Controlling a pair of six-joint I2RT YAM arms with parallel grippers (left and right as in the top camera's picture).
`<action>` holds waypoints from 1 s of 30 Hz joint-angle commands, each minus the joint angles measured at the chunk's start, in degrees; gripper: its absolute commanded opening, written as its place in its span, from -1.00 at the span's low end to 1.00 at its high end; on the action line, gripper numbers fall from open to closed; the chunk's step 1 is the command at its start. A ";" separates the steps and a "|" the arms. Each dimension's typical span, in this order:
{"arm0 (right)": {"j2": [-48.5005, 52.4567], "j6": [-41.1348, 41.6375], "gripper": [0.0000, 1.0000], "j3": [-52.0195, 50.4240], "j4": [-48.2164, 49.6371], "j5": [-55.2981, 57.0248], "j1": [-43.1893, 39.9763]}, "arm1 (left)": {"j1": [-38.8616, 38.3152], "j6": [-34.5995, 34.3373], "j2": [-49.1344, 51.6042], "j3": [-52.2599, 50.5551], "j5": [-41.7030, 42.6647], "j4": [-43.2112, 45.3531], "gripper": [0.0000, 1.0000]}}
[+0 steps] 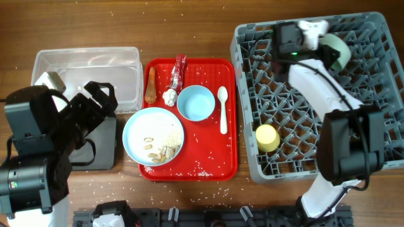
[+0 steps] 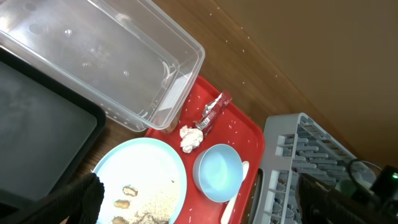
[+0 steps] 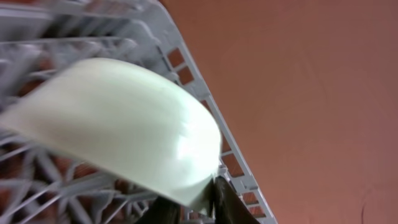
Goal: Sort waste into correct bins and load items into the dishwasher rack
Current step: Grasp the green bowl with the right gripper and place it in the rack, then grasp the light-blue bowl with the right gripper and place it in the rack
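**Right arm.** The right gripper (image 3: 198,208) is closed on the rim of the pale green bowl (image 3: 118,118). The right wrist view shows one finger on each side of the rim, at the bottom of the picture. From the fingers, the bowl extends up and to the left. It is tilted, with its rounded outer wall toward the camera. In the overhead view, the bowl is over the far side of the rack (image 1: 379,126), close to the far wall. The wrist view is blurred, so you cannot tell whether the bowl touches the pegs.

**Step in hand (judgement).** The bowl is being set into the rack. The coming move depends on one relation: the body of the bowl lies between the fingers and the rack floor, with the lattice wall just beside it. Lower the bowl until it rests among the pegs, then open the fingers. Keep the rim off the wall.

**Left arm.** The left gripper (image 2: 199,186) is wide open and holds nothing. It hovers near the clear tub (image 1: 88,55) and the black tray (image 1: 104,151), just left of the red tray (image 1: 221,161).

**Items left.** The plate (image 1: 153,135), small blue bowl (image 1: 196,102) and spoon (image 1: 222,110) lie on the red tray. The left arm is the nearer arm to the plate and small blue bowl. The yellow cup (image 1: 267,137) is already in the rack.
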 commanded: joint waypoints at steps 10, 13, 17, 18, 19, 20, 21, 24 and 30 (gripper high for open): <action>-10.71 -4.81 0.51 0.92 -1.95 -54.14 20.41 | 0.39 -0.57 -0.04 0.31 -0.96 0.20 1.00; -7.41 1.33 0.48 0.92 -1.79 -65.92 19.69 | 0.39 -0.57 -0.04 0.31 -0.94 0.20 1.00; -0.04 2.03 0.47 0.92 -1.33 -72.39 19.63 | 0.39 -0.57 -0.04 0.31 -0.94 0.20 1.00; 1.53 1.01 0.40 0.92 -1.55 -74.62 19.63 | 0.39 -0.57 -0.04 0.31 -0.96 0.20 1.00; 3.17 -2.27 0.34 0.92 -1.99 -79.80 19.63 | 0.39 -0.57 -0.04 0.31 -0.96 0.20 1.00; 4.28 -4.24 0.22 0.92 -2.51 -81.92 19.65 | 0.39 -0.57 -0.04 0.31 -0.96 0.20 1.00; 4.79 -4.20 0.19 0.92 -3.28 -81.35 19.69 | 0.39 -0.57 -0.04 0.31 -0.94 0.20 1.00; 4.94 -3.26 -0.50 0.92 -4.70 -80.24 19.52 | 0.39 -0.57 -0.04 0.31 -0.96 0.20 1.00; -2.69 8.57 -0.92 0.94 -5.57 -61.11 19.19 | 0.39 -0.57 -0.04 0.31 -0.96 0.20 1.00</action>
